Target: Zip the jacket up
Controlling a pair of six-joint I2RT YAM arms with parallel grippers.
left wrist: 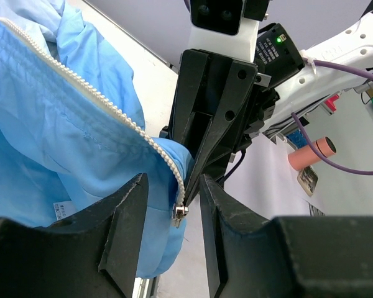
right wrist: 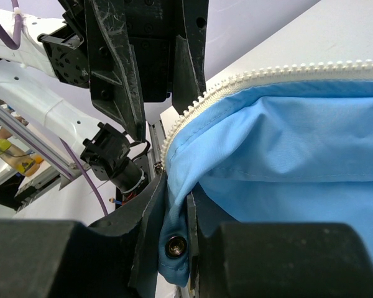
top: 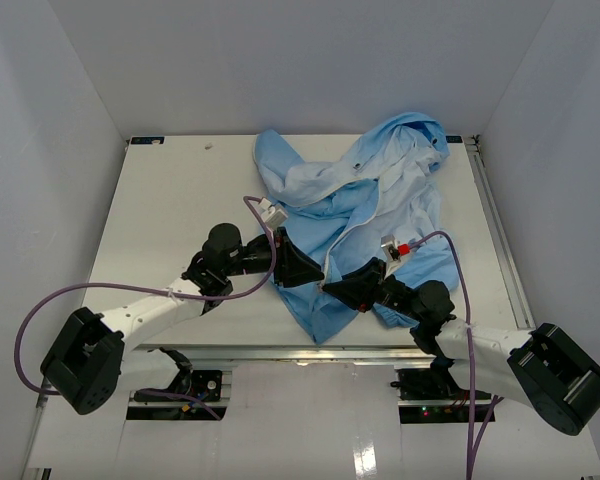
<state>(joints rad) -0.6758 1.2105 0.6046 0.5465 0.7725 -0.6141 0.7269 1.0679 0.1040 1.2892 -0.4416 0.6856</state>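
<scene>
The light blue jacket (top: pixel 380 190) lies crumpled at the back middle of the white table (top: pixel 170 200), its lower end reaching toward the front edge. My left gripper (top: pixel 305 272) meets that lower end from the left. In the left wrist view my left gripper (left wrist: pixel 173 181) is open, and the metal zipper slider (left wrist: pixel 180 214) hangs between its fingers (left wrist: pixel 121 230) at the end of the white zipper teeth (left wrist: pixel 87 93), touching neither. My right gripper (right wrist: pixel 176 192) is shut on the jacket's bottom corner (right wrist: pixel 174 267), just below a dark snap button (right wrist: pixel 176 246). Right gripper (top: pixel 337 290) and left gripper face each other, nearly touching.
Pale walls enclose the table on three sides. A metal rail (top: pixel 310 352) runs along the front edge, just below the jacket's lower tip. Purple cables (top: pixel 100 290) trail from both arms. A pink cylinder (left wrist: pixel 313 154) lies off the table beyond the right arm.
</scene>
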